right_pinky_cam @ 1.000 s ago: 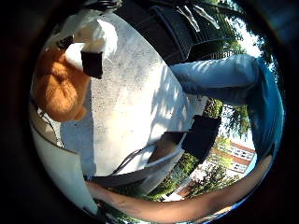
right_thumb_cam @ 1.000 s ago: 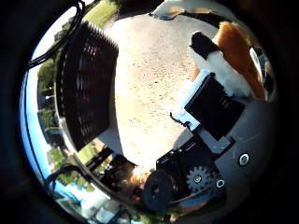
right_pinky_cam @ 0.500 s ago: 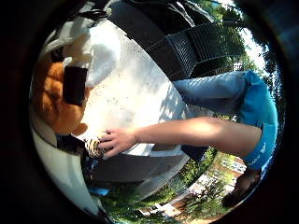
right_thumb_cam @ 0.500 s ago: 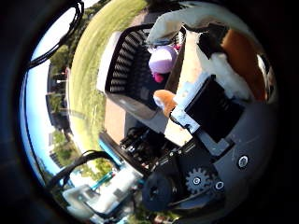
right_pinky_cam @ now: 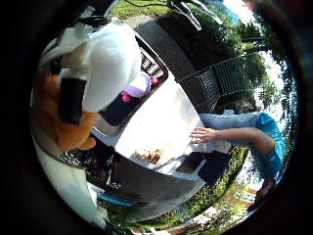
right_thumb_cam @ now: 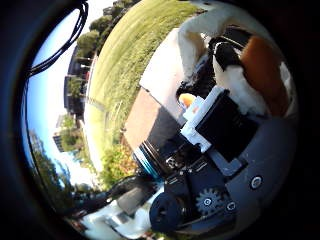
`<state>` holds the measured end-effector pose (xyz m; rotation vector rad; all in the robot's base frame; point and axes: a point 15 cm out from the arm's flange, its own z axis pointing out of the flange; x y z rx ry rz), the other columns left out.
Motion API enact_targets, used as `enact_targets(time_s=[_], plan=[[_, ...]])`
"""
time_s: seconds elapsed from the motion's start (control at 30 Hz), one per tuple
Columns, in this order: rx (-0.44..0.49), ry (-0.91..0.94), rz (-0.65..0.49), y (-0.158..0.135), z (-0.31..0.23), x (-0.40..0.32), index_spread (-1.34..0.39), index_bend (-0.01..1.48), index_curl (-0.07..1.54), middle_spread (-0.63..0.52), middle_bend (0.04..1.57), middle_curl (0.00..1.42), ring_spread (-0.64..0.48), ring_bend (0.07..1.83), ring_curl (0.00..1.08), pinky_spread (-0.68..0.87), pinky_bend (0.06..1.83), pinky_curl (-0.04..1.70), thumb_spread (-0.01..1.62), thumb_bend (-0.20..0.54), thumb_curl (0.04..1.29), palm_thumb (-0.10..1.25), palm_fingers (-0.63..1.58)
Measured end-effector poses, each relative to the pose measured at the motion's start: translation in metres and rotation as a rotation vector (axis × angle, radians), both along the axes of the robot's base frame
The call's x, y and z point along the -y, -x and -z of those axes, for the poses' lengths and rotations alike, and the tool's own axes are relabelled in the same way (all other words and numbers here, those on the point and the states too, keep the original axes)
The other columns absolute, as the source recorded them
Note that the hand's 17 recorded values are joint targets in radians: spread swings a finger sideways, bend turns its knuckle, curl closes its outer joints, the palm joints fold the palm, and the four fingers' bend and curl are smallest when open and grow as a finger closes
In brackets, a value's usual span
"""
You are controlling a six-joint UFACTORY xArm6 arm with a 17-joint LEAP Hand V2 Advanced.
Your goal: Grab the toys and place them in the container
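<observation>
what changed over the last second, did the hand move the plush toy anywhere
The hand has carried the orange and white plush toy off the bare table to above the dark container, where a pink and purple toy now shows. A person's hand has come to rest on the table. The grip stays shut on the plush toy.

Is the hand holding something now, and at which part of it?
Yes. The hand holds an orange and white plush toy, fingers curled round its soft body. Which exact part of the toy cannot be told.
</observation>
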<state>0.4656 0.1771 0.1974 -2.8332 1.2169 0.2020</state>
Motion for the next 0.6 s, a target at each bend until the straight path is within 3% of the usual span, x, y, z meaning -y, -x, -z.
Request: enact_targets(time_s=[0.13, 0.17, 0.2, 0.23, 0.3, 0.33, 0.37, 0.47, 0.6], plan=[[-0.046, 0.007, 0.016, -0.02, 0.046, -0.019, -1.16, 0.59, 1.04, -0.18, 1.28, 1.01, -0.07, 1.52, 0.83, 0.17, 1.4, 1.0, 1.15, -0.028, 0.73, 0.86, 0.62], [-0.059, 0.011, 0.019, -0.025, 0.056, -0.02, -1.09, 0.56, 1.04, -0.16, 1.12, 0.95, -0.03, 1.41, 0.8, 0.19, 1.36, 0.99, 1.15, -0.035, 0.71, 0.84, 0.41], [-0.078, 0.017, 0.023, -0.028, 0.07, -0.02, -0.99, 0.44, 1.01, -0.14, 0.9, 0.88, 0.01, 1.32, 0.79, 0.22, 1.31, 0.98, 1.15, -0.035, 0.69, 0.83, -0.02], [-0.096, 0.022, 0.025, -0.03, 0.083, -0.021, -0.95, 0.42, 1.0, -0.12, 0.83, 0.84, 0.03, 1.26, 0.78, 0.23, 1.28, 0.98, 1.15, -0.037, 0.68, 0.82, -0.14], [-0.134, 0.032, 0.035, -0.034, 0.102, -0.016, -0.83, 0.31, 0.91, -0.05, 0.55, 0.69, 0.12, 0.94, 0.61, 0.29, 1.14, 0.86, 1.14, -0.035, 0.65, 0.81, -0.36], [-0.15, 0.035, 0.043, -0.036, 0.105, -0.011, -0.8, 0.28, 0.89, -0.04, 0.51, 0.66, 0.13, 0.9, 0.59, 0.3, 1.12, 0.84, 1.14, -0.035, 0.64, 0.81, -0.32], [-0.162, 0.036, 0.051, -0.037, 0.105, -0.005, -0.74, 0.18, 0.82, -0.01, 0.38, 0.59, 0.18, 0.77, 0.51, 0.34, 1.05, 0.78, 1.13, -0.036, 0.62, 0.8, -0.31], [-0.177, 0.029, 0.077, -0.046, 0.089, 0.015, -0.65, 0.09, 0.7, 0.01, 0.23, 0.5, 0.23, 0.65, 0.43, 0.39, 0.97, 0.72, 1.11, -0.038, 0.59, 0.79, -0.24], [-0.123, 0.002, 0.079, -0.056, 0.031, 0.043, -0.58, 0.09, 0.57, 0.03, 0.15, 0.44, 0.27, 0.57, 0.38, 0.44, 0.89, 0.65, 1.1, -0.033, 0.55, 0.79, -0.17]])
